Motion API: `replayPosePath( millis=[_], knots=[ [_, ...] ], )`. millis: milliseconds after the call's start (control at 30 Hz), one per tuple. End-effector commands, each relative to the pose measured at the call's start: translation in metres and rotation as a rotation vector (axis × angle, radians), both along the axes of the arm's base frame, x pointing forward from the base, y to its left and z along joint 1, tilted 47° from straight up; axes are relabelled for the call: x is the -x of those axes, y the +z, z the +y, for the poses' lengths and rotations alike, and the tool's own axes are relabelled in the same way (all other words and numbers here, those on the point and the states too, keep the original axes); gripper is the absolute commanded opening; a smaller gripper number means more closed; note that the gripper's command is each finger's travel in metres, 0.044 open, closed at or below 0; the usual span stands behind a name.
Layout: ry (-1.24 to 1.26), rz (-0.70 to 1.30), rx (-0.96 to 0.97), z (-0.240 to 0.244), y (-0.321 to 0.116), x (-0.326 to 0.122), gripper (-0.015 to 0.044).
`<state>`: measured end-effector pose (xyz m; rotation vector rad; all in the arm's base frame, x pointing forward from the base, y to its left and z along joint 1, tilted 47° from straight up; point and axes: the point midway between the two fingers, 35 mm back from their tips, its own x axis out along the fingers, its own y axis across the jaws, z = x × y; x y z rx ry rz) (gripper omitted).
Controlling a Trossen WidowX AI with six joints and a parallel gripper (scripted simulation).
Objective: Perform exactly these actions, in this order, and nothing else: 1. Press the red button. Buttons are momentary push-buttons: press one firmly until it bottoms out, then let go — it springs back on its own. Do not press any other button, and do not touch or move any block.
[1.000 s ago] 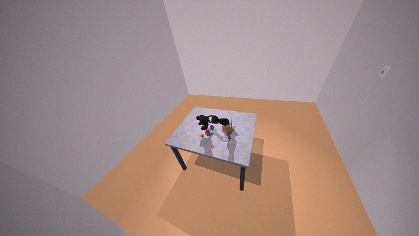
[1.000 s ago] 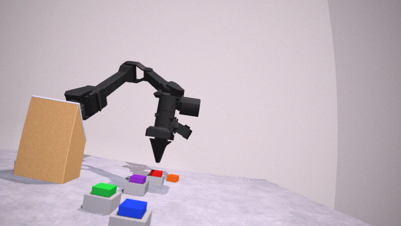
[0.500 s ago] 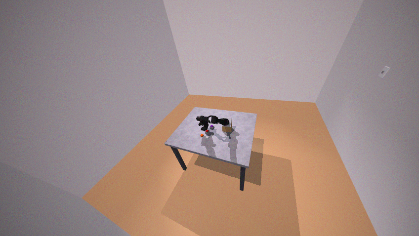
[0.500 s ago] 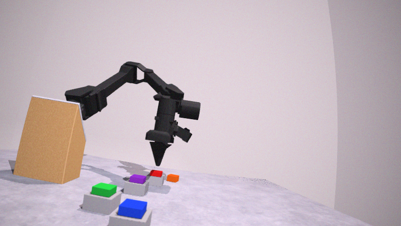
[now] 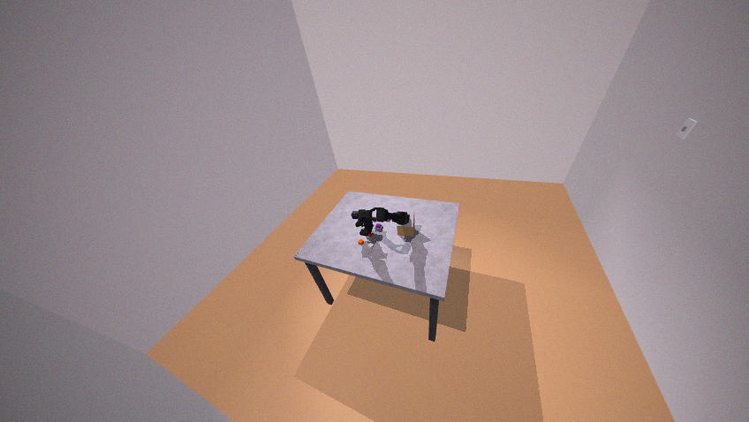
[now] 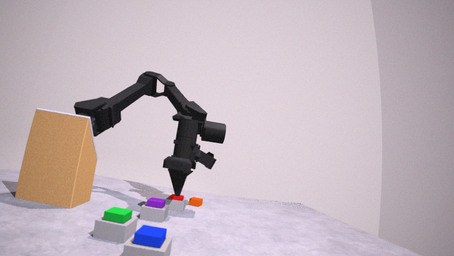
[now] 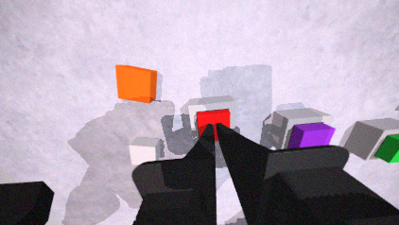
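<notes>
The red button (image 5: 370,235) (image 6: 176,197) (image 7: 213,117) has a square red cap on a pale grey housing. My gripper (image 6: 177,194) (image 7: 214,127) is shut with nothing between its fingers and points down. Its tips are at the top of the red cap, over its near part in the wrist view. The cap still shows above its housing. I cannot tell whether the tips touch it or how far it is pressed. The fingers hide part of the cap in the wrist view.
An orange block (image 5: 360,242) (image 6: 195,202) (image 7: 135,84) and a white block (image 7: 143,150) lie near the red button. The purple button (image 6: 156,202) (image 7: 311,135), green button (image 6: 118,215) (image 7: 390,148) and blue button (image 6: 150,236) stand on the other side. A tan wedge-shaped block (image 6: 51,158) stands near the arm's base.
</notes>
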<state>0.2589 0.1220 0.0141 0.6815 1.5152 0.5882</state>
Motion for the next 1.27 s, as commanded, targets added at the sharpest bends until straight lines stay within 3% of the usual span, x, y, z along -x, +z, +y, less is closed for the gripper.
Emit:
replayPosePath(
  millis=[0,500,767,833,1000,1200,1233],
  knots=[
    [-0.002,0.007,-0.004,0.002,-0.002,0.001,0.002],
    [-0.002,0.007,-0.004,0.002,-0.002,0.001,0.002],
    [-0.002,0.007,-0.003,-0.022,0.021,0.0,0.002],
    [-0.002,0.007,-0.003,-0.02,0.034,-0.002,0.0072],
    [-0.002,0.007,-0.004,-0.008,0.121,-0.001,0.0204],
    [-0.002,0.007,-0.004,-0.007,0.127,0.001,0.0361],
    [-0.002,0.007,-0.004,-0.007,0.127,0.001,0.0361]
  ],
)
